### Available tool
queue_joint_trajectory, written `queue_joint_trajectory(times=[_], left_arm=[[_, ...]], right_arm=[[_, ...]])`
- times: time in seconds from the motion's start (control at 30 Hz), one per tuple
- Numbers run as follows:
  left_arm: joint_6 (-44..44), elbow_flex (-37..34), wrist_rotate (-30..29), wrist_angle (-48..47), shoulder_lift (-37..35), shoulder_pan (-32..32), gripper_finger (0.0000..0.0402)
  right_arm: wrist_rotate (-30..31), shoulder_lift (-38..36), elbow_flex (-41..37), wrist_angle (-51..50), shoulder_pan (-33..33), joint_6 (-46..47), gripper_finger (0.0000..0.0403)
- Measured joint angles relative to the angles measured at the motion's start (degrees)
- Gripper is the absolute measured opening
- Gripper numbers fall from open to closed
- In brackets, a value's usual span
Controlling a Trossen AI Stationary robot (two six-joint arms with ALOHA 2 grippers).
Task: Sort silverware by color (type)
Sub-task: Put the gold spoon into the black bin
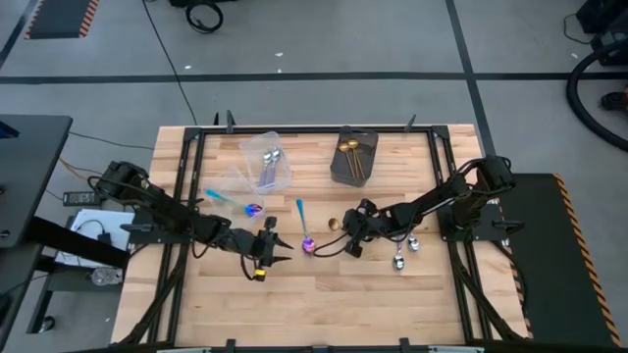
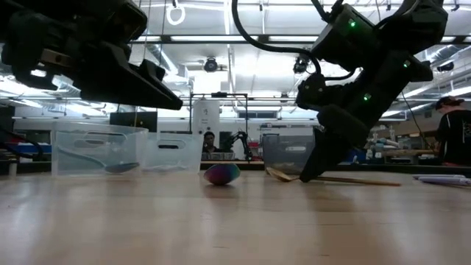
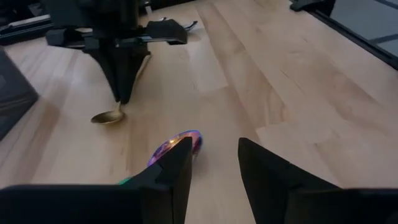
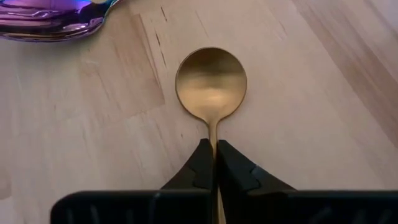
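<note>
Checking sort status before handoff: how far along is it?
Done: gold spoons in the dark grey box, silver ones in a clear tub. In hand: the right hand is shut on a gold spoon. Left: iridescent spoon and two silver spoons on the table; left hand open.

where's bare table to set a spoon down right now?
Free: the near strip of the table, below both arms, and the far right corner beside the grey box. Crowded: the middle, where the right gripper, fingers shut on a gold spoon, sits beside the purple spoon, with the left gripper close by. Silver spoons lie under the right arm.
</note>
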Motion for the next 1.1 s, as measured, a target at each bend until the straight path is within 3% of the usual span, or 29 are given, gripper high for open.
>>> queue_joint_trajectory(times=[0.63, 1.1], left_arm=[[-4.2, 0.0, 0.0, -0.1, 0.0, 0.4, 0.0137], [-4.6, 0.0, 0.0, -0.2, 0.0, 0.4, 0.0137]], right_arm=[[0.3, -0.4, 2.5, -0.1, -1.3, -0.1, 0.0012], [5.8, -0.6, 16.2, -16.0, -4.7, -0.4, 0.0014]])
